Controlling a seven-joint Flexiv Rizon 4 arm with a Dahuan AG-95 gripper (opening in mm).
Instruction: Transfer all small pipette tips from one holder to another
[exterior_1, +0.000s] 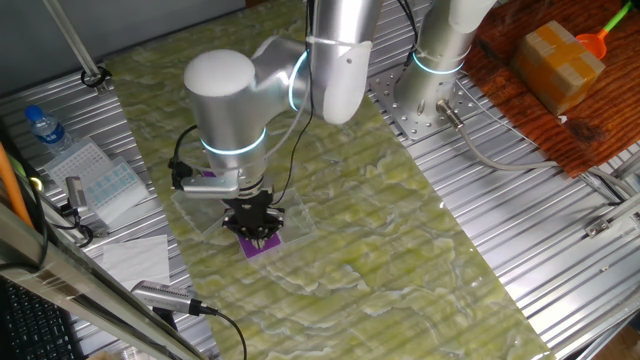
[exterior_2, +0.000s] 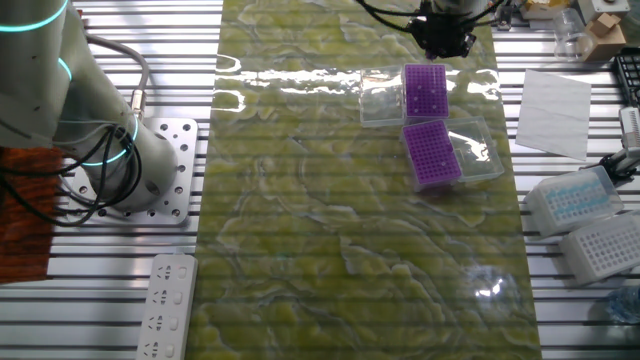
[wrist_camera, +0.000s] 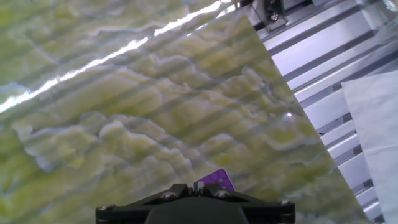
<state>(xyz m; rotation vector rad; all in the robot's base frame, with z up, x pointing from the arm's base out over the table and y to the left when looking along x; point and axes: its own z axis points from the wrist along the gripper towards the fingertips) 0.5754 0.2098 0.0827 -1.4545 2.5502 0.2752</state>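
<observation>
Tiny pale tips (exterior_2: 424, 88) show as faint dots on the purple rack (exterior_2: 425, 78) near the desk's far edge; a second purple rack (exterior_2: 433, 153) lies just beside it.

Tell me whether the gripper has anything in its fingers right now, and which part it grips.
It cannot be told. The gripper sits low over a purple tip holder, but its fingertips are hidden in every view, so any tip between them is not visible.

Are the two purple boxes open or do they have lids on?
Open. In the other fixed view both purple boxes show bare hole grids on top, and their clear lids lie flipped back beside them.
</observation>
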